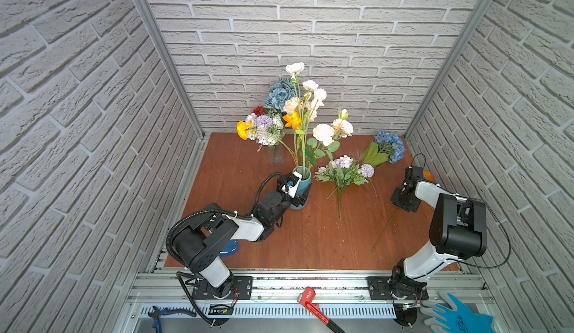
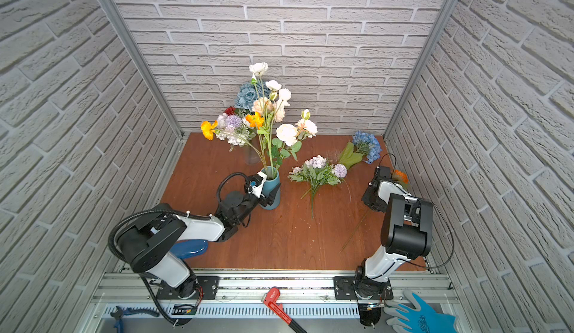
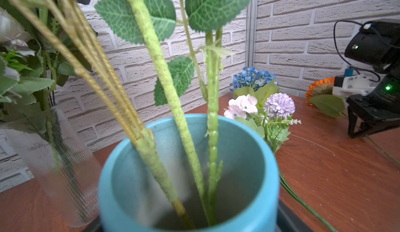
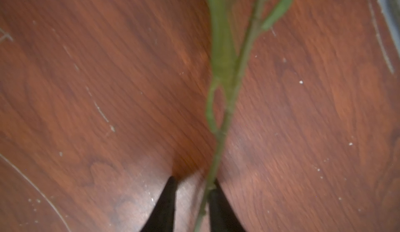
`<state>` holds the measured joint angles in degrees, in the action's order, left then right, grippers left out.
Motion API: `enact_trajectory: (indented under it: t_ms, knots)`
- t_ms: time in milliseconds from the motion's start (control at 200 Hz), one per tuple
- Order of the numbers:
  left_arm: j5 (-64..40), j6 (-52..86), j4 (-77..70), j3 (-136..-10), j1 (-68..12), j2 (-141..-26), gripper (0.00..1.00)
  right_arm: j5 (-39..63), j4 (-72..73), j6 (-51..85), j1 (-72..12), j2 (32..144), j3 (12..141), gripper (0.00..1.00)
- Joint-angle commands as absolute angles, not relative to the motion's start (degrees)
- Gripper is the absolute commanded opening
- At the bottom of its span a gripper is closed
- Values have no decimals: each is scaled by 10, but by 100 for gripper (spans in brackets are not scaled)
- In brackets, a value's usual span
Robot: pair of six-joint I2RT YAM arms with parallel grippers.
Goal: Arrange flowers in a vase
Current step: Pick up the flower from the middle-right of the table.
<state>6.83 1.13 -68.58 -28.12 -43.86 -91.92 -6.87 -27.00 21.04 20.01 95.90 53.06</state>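
White brick-pattern walls close round a reddish wooden tabletop [image 1: 310, 241]. The step in hand, as I judge it, is picking up the next flower while the vase is steadied. The left gripper [image 2: 269, 196] has its jaws pressed on opposite sides of the teal vase [image 2: 273, 184], clamped high on its wall. Above those jaws, tall white and peach flowers [image 1: 323, 132] already stand in it.

The right gripper [image 4: 193, 182] points down at the table over a thin green stem [image 4: 227, 116]. Its 2 fingers [image 4: 166, 202] stand narrowly apart, tips at or very near the wood. The stem runs between them, lying against 1 finger with a clear gap to the other, so nothing is gripped yet. It appears to belong to the orange flower [image 1: 429, 176], whose head lies beyond the jaws, while the bare end trails out behind them toward the front edge. Well clear of these jaws, toward the vase, lie a loose lilac-and-white bunch [image 1: 341, 173] and a blue hydrangea [image 1: 389, 146]. A glass vase [image 1: 275, 156] of mixed blooms stands beyond the teal one.

Next, the right jaws need to meet squarely on the stem and lift it without dragging the head. Then they must swing it upright and feed the bare end into the vase mouth above the left jaws.
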Motion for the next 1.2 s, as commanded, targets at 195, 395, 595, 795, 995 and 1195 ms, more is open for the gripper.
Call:
enact_trajectory:
  t_ms: [195, 395, 595, 795, 995, 1195]
  knots:
    - [63, 6, -694, -274, -447, -918, 0, -56, -279, 205, 205, 899, 542, 6]
    - [65, 6, -695, -273, -448, -921, 0, -21, -327, 185, 183, 806, 593, 6]
    - [69, 4, -699, -270, -450, -925, 0, 60, -321, 184, 132, 704, 663, 6]
    - [70, 5, -697, -272, -453, -926, 0, 56, -309, 171, 21, 660, 778, 6]
    - [69, 4, -695, -276, -454, -925, 0, 99, -207, 192, -52, 630, 828, 6]
    - [66, 4, -688, -279, -454, -921, 0, 164, -47, 179, -142, 639, 837, 6]
